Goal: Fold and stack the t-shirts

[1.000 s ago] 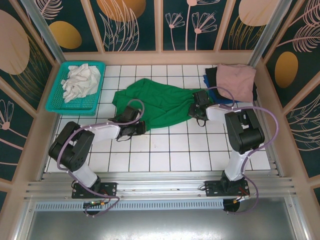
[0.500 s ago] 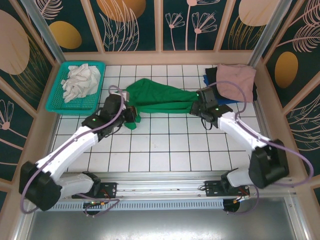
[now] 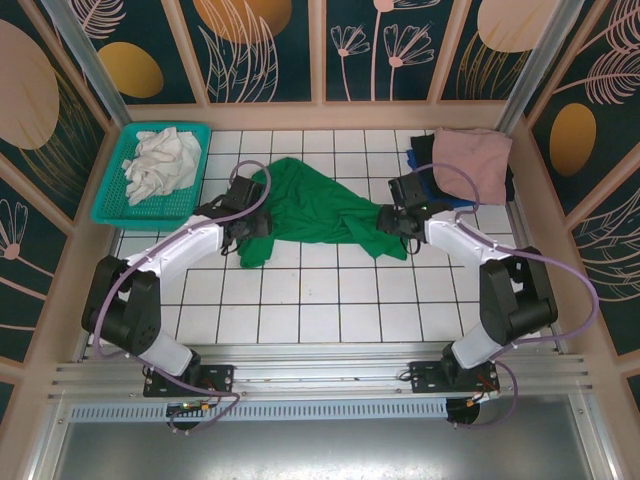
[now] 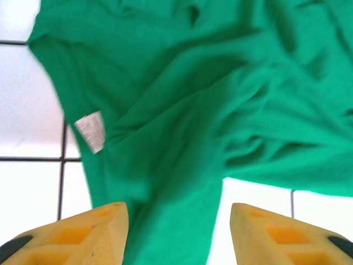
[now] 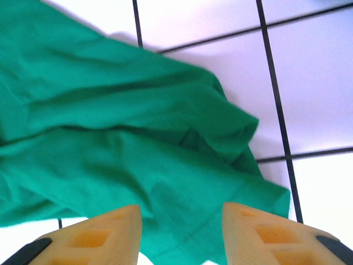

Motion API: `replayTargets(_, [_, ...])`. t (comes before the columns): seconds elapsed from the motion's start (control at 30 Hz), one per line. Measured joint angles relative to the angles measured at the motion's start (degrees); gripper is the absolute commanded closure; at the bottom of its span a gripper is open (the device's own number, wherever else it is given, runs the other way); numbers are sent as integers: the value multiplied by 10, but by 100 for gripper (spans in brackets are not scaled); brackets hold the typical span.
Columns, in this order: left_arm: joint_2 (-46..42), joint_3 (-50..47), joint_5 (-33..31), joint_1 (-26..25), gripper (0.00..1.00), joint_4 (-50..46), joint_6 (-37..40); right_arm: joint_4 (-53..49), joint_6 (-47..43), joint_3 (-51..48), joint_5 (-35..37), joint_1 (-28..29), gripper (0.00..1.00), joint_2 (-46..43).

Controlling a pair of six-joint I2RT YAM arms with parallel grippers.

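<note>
Far left corner, a teal mesh basket (image 3: 150, 210) sits on the white tiled surface (image 3: 330, 300), with a crumpled white cloth (image 3: 158, 163) heaped inside, towards its back. Black grid lines cross the tiles. Dark wall panels (image 3: 270, 50) painted with leaves and gold ovals ring the space; a metal rail (image 3: 320, 378) spans the near edge.

White tiled worktop (image 3: 330, 300) — crumpled green t-shirt (image 3: 320, 205) mid-far, teal basket (image 3: 140, 222) far left, folded shirt stack (image 3: 470, 160) far right — pink on top.
</note>
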Motion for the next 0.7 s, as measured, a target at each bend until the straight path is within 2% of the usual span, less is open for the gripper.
replayTargets(0.17, [-56, -19, 2, 0, 41, -2, 2, 10, 3, -40, -22, 3, 58, -42])
replayTargets(0.33, [-114, -81, 64, -1, 39, 41, -4, 15, 5, -41, -28, 58, 54, -34])
replayTargets(0.53, [-85, -156, 98, -4, 37, 62, -13, 20, 10, -40, -14, 82, 51, 28])
replayTargets(0.57, [-76, -161, 99, -4, 40, 66, -14, 20, 11, -40, -10, 83, 52, 40])
replayTargets(0.63, [-58, -168, 96, -3, 65, 73, -14, 19, 11, -37, 1, 90, 54, 65])
replayTargets(0.7, [-46, -168, 87, 0, 81, 75, -16, 19, 10, -30, 15, 98, 61, 85])
